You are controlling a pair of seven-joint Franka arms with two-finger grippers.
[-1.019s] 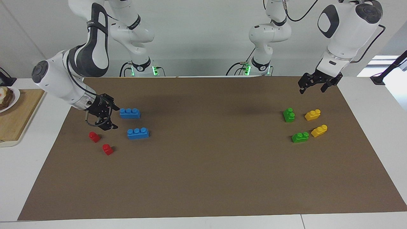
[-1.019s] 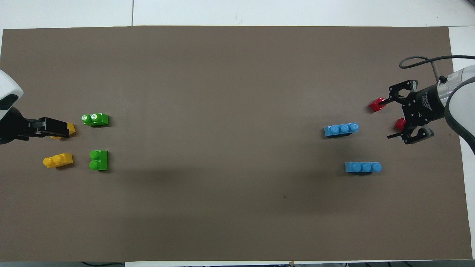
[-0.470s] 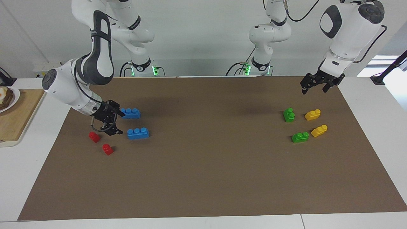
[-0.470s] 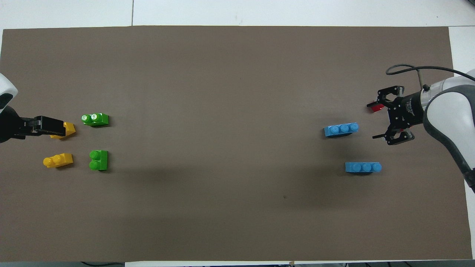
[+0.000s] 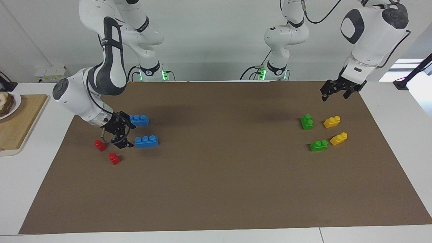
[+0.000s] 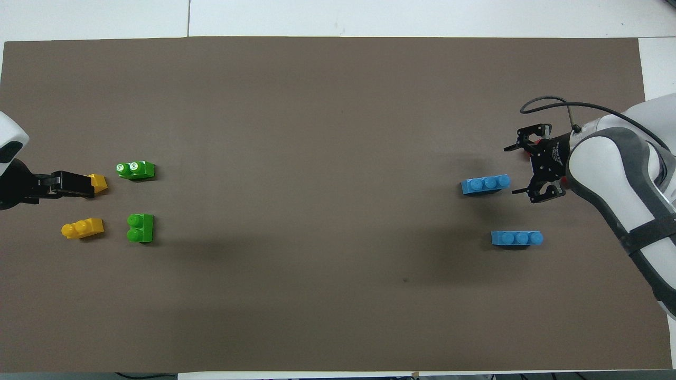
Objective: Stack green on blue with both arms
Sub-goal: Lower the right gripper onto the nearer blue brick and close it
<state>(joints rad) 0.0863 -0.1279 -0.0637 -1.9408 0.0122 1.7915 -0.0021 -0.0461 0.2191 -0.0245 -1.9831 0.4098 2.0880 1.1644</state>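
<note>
Brown mat [image 5: 216,189] | right tool [image 5: 129,135] gaping beside blue bricks [image 5: 146,141] | left tool [image 5: 334,93] gaping (aloft)

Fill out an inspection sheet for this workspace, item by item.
Surface: brown mat on a white table.
Job's things: two green bricks toward the left arm's end; two blue bricks toward the right arm's end; nothing stacked.
Clutter: two yellow bricks beside the green ones; two red bricks beside the blue ones.
Grippers: left pincer open, raised over the mat's edge; right pincer open, low beside the blue bricks, holding nothing.
Cables: black loop at the right wrist.
Surroundings: wooden board with a plate.
</note>
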